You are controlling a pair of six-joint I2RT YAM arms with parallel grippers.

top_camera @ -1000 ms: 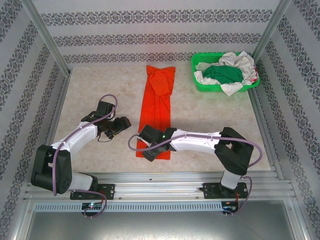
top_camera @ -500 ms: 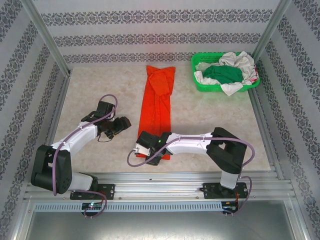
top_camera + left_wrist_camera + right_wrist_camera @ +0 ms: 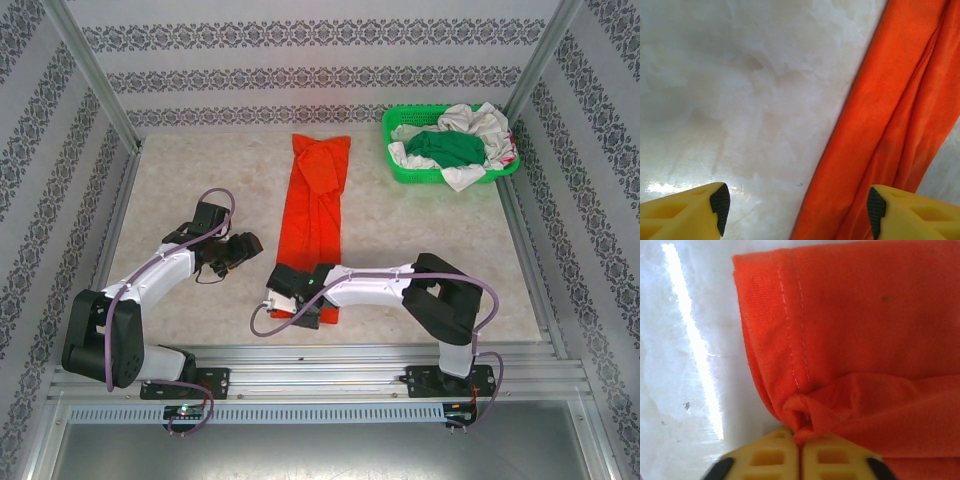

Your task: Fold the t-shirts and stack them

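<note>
An orange-red t-shirt (image 3: pixel 315 215) lies as a long narrow strip down the middle of the table. My right gripper (image 3: pixel 290 300) sits at its near end, shut on a pinch of the stitched hem corner (image 3: pixel 800 412), and the cloth bunches right at the closed jaws (image 3: pixel 800 437). My left gripper (image 3: pixel 245 245) hovers to the left of the strip, open and holding nothing. In the left wrist view the left gripper (image 3: pixel 797 205) spans bare table and the shirt's left edge (image 3: pixel 900 115). A dark green t-shirt (image 3: pixel 445 148) and a white one (image 3: pixel 480 125) lie heaped in the basket.
The green lattice basket (image 3: pixel 400 165) stands at the back right corner of the marble-patterned table (image 3: pixel 200 180). Metal frame posts and patterned walls close in the left, back and right sides. The arm bases sit on the rail along the near edge.
My right gripper has come down onto the shirt's near end and shut on the hem. The left arm has not moved.
</note>
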